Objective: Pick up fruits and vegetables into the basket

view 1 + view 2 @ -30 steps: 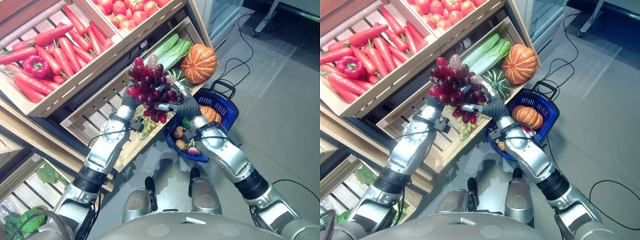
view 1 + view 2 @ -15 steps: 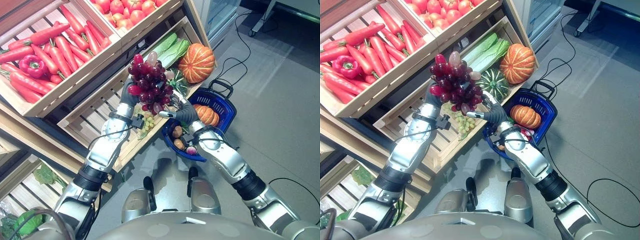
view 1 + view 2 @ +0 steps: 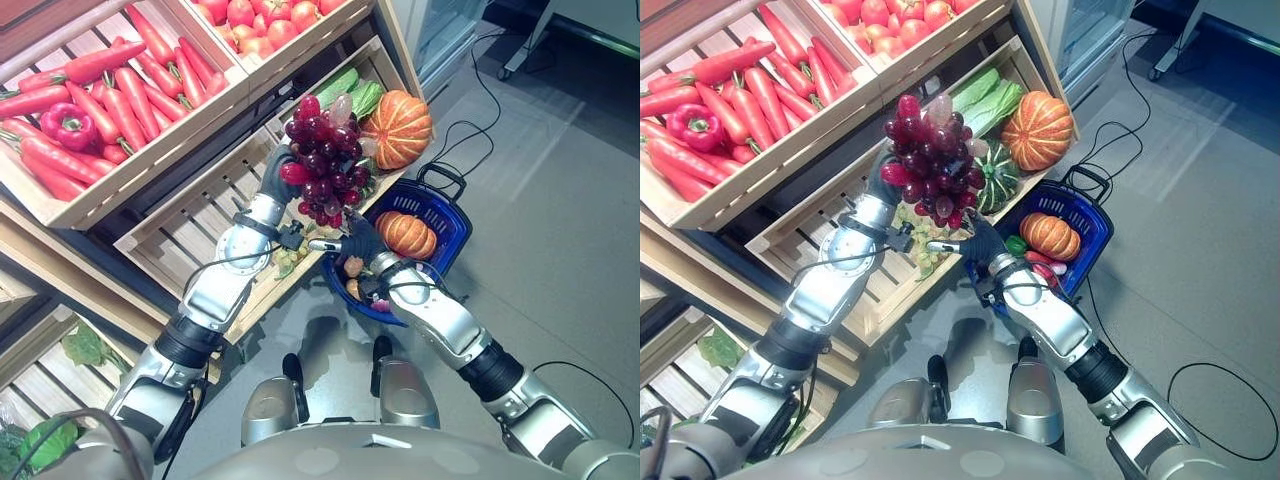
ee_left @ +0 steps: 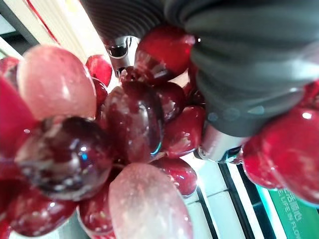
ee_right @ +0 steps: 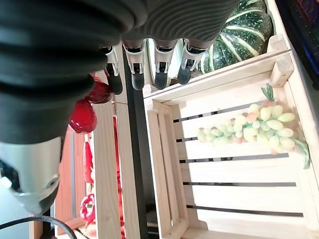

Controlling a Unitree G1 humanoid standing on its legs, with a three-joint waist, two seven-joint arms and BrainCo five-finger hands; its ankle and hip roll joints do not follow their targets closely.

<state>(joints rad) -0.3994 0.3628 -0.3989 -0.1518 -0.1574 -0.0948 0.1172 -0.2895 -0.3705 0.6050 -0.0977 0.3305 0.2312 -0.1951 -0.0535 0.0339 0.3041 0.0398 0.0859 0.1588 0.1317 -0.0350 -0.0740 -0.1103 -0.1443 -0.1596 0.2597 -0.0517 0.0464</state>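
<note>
A large bunch of dark red grapes (image 3: 325, 160) is held up in the air, with my left hand (image 3: 278, 177) shut on its side. The left wrist view has the grapes (image 4: 129, 124) pressed close against the curled fingers (image 4: 219, 144). The bunch hangs over the crate's front right corner, just left of the blue basket (image 3: 447, 198) on the floor. My right hand (image 3: 355, 240) is below the bunch, beside the basket's near rim. Its fingers (image 5: 154, 64) are straight and hold nothing. The basket holds a small orange pumpkin (image 3: 405, 233) and several smaller pieces.
Wooden crates fill the left: long red chilies with a red pepper (image 3: 90, 100), tomatoes (image 3: 255, 15), and a lower crate with green cabbage (image 3: 345, 85), a large orange pumpkin (image 3: 398, 128), a striped green squash (image 3: 997, 175) and green grapes (image 5: 249, 127). Grey floor lies to the right.
My left hand has kept the red grapes in nearly the same place. My right hand, which was touching the bunch from beneath, has dropped away and now sits apart below it.
</note>
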